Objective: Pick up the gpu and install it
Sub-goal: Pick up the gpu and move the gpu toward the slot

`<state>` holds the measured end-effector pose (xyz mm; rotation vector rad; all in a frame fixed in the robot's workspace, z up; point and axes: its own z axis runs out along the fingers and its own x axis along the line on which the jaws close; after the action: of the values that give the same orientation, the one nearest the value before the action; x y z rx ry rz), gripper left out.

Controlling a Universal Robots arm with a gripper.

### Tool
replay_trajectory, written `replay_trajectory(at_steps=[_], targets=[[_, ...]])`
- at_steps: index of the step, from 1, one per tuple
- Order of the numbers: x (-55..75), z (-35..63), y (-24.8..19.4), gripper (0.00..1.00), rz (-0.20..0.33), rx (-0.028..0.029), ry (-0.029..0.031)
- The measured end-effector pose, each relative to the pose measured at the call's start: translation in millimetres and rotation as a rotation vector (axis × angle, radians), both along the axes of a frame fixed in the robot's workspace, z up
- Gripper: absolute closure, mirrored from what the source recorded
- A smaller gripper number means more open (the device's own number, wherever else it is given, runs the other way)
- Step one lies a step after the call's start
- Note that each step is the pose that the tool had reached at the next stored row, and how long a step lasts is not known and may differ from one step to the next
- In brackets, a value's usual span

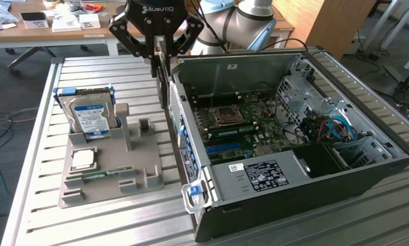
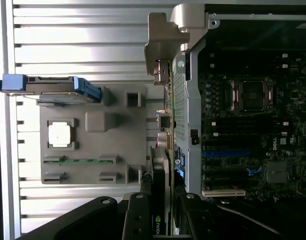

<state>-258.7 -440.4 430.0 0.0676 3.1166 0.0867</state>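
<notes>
The gpu [image 2: 160,175] hangs edge-on and upright in the gripper [image 2: 162,216], clamped between the two black fingers [image 2: 137,217], with its silvery end bracket [image 2: 163,35] at the end farthest from the wrist. A green-and-white NVIDIA logo is readable on the card's edge close to the grip. In the exterior view the gpu [image 1: 157,64] is raised above the slatted metal table [image 1: 47,215], just beside the rear panel [image 1: 171,97] of the open computer case [image 1: 368,169], on the side facing the grey parts fixture [image 1: 108,189]. The gripper [image 1: 158,54] bears the white lettering ROBOTIQ on its black body and points straight down from the arm [image 1: 249,20] at the table's far edge. Inside the case, the motherboard [image 1: 239,128] carries a small Dell mark in the wrist view, and the power supply [image 1: 259,177] has a black label with white print too small to read. The fixture holds a hard drive [image 1: 89,115] standing upright with a blue-white label, a processor [image 1: 83,159] lying flat, and a green memory stick [image 1: 107,173].
</notes>
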Motion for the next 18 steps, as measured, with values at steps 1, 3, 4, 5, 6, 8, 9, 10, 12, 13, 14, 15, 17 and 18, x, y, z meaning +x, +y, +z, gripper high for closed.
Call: replay_trajectory(at_steps=[1, 3, 4, 5, 6, 8, 9, 10, 12, 13, 14, 15, 17, 18], targets=[[0.8, 0.0, 0.0, 0.73, 0.000, 0.0000, 0.0001], [2.3, 0.0, 0.1, 0.73, 0.000, 0.0000, 0.0000], [3.0, 0.0, 0.1, 0.73, 0.000, 0.0000, 0.0000], [3.7, 0.0, 0.1, 0.73, 0.000, 0.0000, 0.0000], [4.4, 0.0, 0.1, 0.73, 0.000, 0.0000, 0.0001], [6.0, 0.0, 0.2, 0.73, 0.000, -0.0001, 0.0001], [6.9, 0.0, 0.2, 0.73, 0.000, 0.0000, 0.0000], [7.7, 0.0, 0.2, 0.73, 0.000, 0.0000, 0.0000], [9.4, 0.0, 0.2, 0.73, 0.000, 0.0000, 0.0000], [10.3, 0.0, 0.3, 0.73, 0.000, 0.0000, 0.0000], [11.2, 0.0, 0.3, 0.73, 0.000, 0.0000, 0.0001], [12.1, 0.0, 0.3, 0.73, 0.000, 0.0000, 0.0000], [14.6, 0.0, 0.3, 0.73, 0.000, -0.0001, 0.0001], [16.0, 0.0, 0.3, 0.73, 0.000, -0.0001, 0.0001]])
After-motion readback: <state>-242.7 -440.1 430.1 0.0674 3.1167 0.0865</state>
